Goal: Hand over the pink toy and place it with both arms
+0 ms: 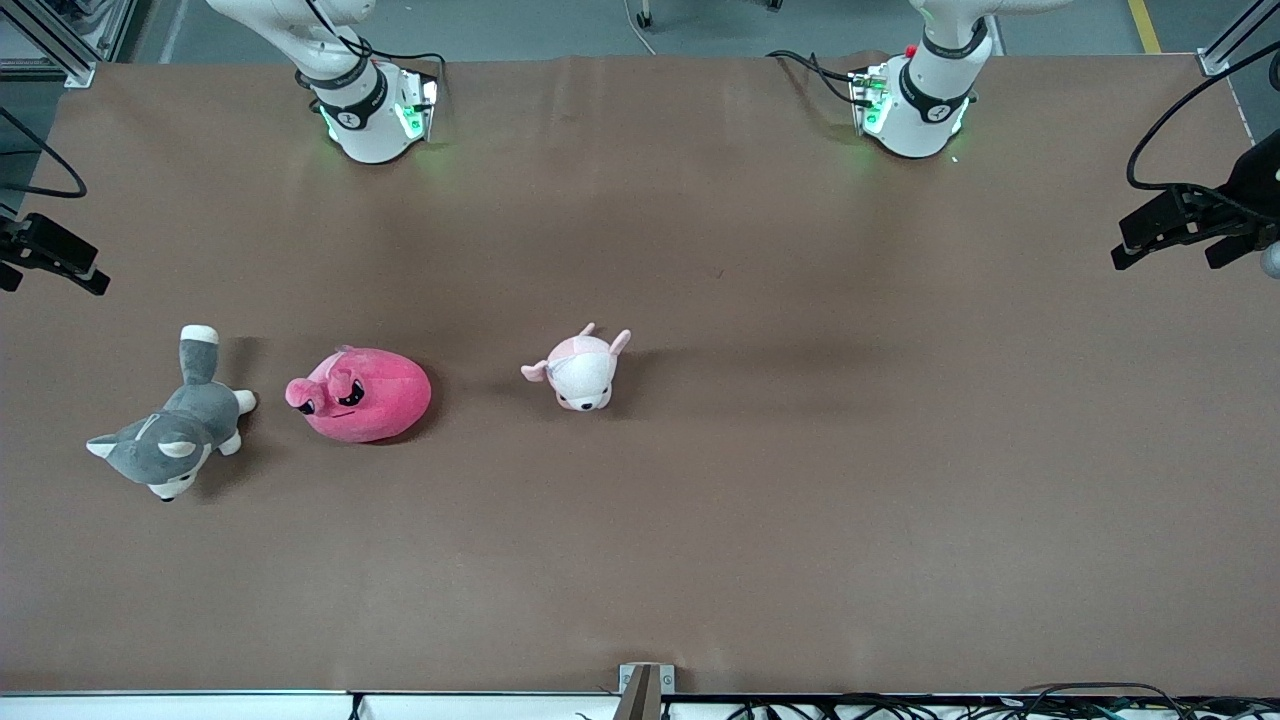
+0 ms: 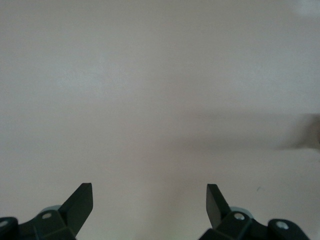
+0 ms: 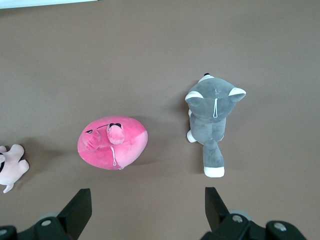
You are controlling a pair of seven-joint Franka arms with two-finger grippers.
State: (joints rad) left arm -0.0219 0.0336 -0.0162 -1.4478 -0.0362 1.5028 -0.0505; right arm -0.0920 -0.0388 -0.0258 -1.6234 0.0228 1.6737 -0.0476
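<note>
The pink toy [image 1: 365, 395], a round magenta plush with a paler snout, lies on the brown table [image 1: 800, 450] toward the right arm's end. In the right wrist view the pink toy [image 3: 112, 142] shows well below my right gripper [image 3: 148, 190], which hangs open and empty above bare table beside it. My left gripper [image 2: 149, 185] is also open and empty, with only plain table surface under it. In the front view the two arm bases show, the right base [image 1: 370, 110] and the left base [image 1: 920, 100]; both hands are at the side edges of that view.
A grey-and-white husky plush [image 1: 170, 440] [image 3: 210, 115] lies beside the pink toy, closer to the table's end. A small pale pink-and-white plush [image 1: 580, 372] [image 3: 10, 167] sits near the middle. My black grippers [image 1: 1190, 225] [image 1: 50, 255] stick in at both table ends.
</note>
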